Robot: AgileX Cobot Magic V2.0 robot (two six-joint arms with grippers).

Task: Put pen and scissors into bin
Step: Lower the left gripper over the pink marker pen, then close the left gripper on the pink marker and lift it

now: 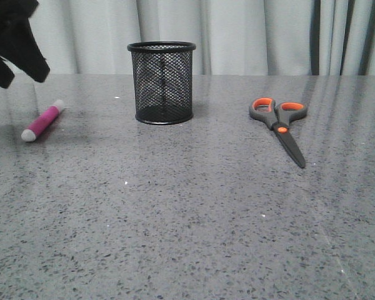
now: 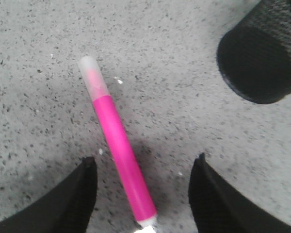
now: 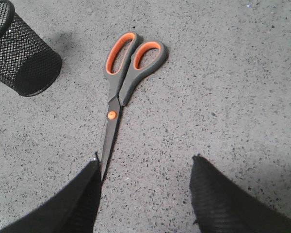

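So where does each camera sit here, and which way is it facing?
Front: looks forward over the table at pen, bin, scissors; left gripper at top left.
Left wrist: looks down on pen between open fingers; bin shared.
Right wrist: looks down on scissors, open fingers; bin shared.

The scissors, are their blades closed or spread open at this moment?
Closed. The scissors lie flat on the table, both blades together as one dark strip, and the two orange-lined handles touch side by side.
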